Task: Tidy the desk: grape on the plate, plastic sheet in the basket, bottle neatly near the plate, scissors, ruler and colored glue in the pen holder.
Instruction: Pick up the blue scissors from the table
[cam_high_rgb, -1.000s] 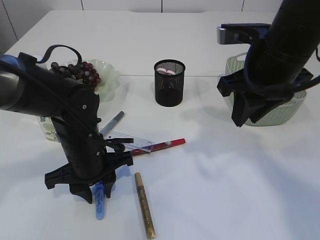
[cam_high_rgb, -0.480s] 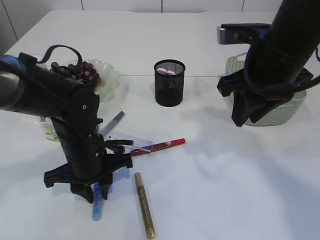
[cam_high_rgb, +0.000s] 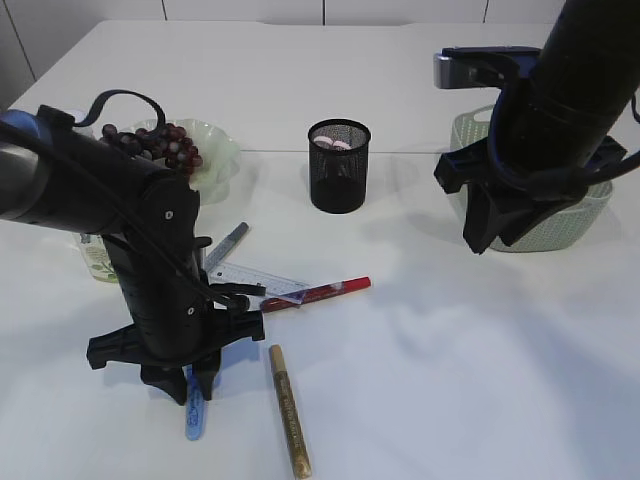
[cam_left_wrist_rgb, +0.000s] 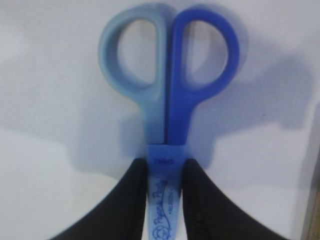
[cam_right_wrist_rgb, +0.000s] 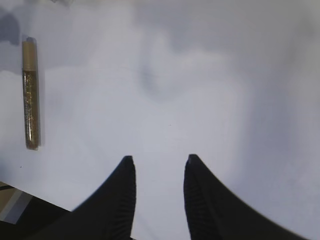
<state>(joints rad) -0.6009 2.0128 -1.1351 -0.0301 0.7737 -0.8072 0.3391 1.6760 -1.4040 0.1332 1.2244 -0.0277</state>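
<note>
My left gripper (cam_high_rgb: 196, 385) is low on the table and shut on the blue sheath of the scissors (cam_high_rgb: 192, 415). In the left wrist view the fingers (cam_left_wrist_rgb: 165, 172) press both sides of the sheath, and the scissors' (cam_left_wrist_rgb: 167, 75) two blue handles point away. The clear ruler (cam_high_rgb: 262, 280), a red glue pen (cam_high_rgb: 320, 293), a gold glue pen (cam_high_rgb: 288, 410) and a grey pen (cam_high_rgb: 227, 243) lie on the table. Grapes (cam_high_rgb: 155, 143) sit on the green plate (cam_high_rgb: 218, 150). The black mesh pen holder (cam_high_rgb: 339, 165) stands at centre back. My right gripper (cam_right_wrist_rgb: 159, 160) is open and empty.
A green basket (cam_high_rgb: 565, 225) stands at the right behind my right arm (cam_high_rgb: 530, 130). A small bottle (cam_high_rgb: 97, 255) stands at the left, partly hidden by my left arm. The gold glue pen also shows in the right wrist view (cam_right_wrist_rgb: 30, 95). The plastic sheet is not visible.
My left gripper has closed on the scissors' sheath, and the scissors have shifted slightly left. The right arm has not moved.
</note>
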